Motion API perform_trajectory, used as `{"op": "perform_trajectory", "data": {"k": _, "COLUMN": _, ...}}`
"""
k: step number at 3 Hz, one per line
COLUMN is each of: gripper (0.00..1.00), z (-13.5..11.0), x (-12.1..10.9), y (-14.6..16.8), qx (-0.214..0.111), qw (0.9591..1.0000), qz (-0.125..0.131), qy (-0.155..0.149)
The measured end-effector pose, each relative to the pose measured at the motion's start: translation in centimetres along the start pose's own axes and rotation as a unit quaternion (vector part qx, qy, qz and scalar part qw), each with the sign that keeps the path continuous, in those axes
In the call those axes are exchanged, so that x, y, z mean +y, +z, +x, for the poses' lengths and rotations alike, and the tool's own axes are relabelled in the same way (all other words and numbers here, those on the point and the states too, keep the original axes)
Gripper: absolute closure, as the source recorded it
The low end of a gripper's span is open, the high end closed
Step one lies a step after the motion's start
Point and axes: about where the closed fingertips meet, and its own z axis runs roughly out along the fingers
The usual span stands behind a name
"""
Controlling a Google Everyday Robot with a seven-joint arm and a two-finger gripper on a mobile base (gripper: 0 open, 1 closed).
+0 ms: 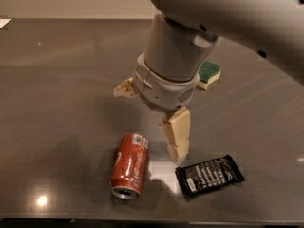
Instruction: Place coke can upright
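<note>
Coke can (129, 165) lies on its side on the dark gray table (57, 103), near the front edge, open silver end toward the camera. It's red w/ white script, too blurred to read, plus a small white label patch by the far end. Just beside it lies a flat black packet (209, 175) w/ white print, not legible. Gripper (147, 125) hangs over the table just behind the can, fingers spread wide apart, holding nothing. One cream finger (175, 137) points down between can and packet, touching neither; can't tell if its tip meets the table. The other pokes out behind the wrist. A green-and-yellow sponge (209, 74) sits farther back, partly hidden by the arm.
</note>
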Motion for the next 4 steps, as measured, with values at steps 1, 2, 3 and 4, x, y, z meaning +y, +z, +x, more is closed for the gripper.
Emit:
{"op": "perform_trajectory", "data": {"k": 1, "gripper": 0.0, "z": -1.3, "x": -0.7, "y": 1.3, "qx": 0.013, "qw": 0.9972, "qz": -0.01, "qy": -0.073}}
{"op": "perform_trajectory", "data": {"k": 2, "gripper": 0.0, "z": -2.5, "x": -0.7, "y": 2.6, "qx": 0.032, "qw": 0.9882, "qz": -0.025, "qy": -0.148}}
{"op": "perform_trajectory", "data": {"k": 3, "gripper": 0.0, "z": -3.4, "x": -0.3, "y": 3.7, "qx": 0.043, "qw": 0.9746, "qz": -0.044, "qy": -0.216}}
{"op": "perform_trajectory", "data": {"k": 4, "gripper": 0.0, "z": -3.8, "x": 0.3, "y": 4.6, "qx": 0.051, "qw": 0.9612, "qz": -0.06, "qy": -0.264}}
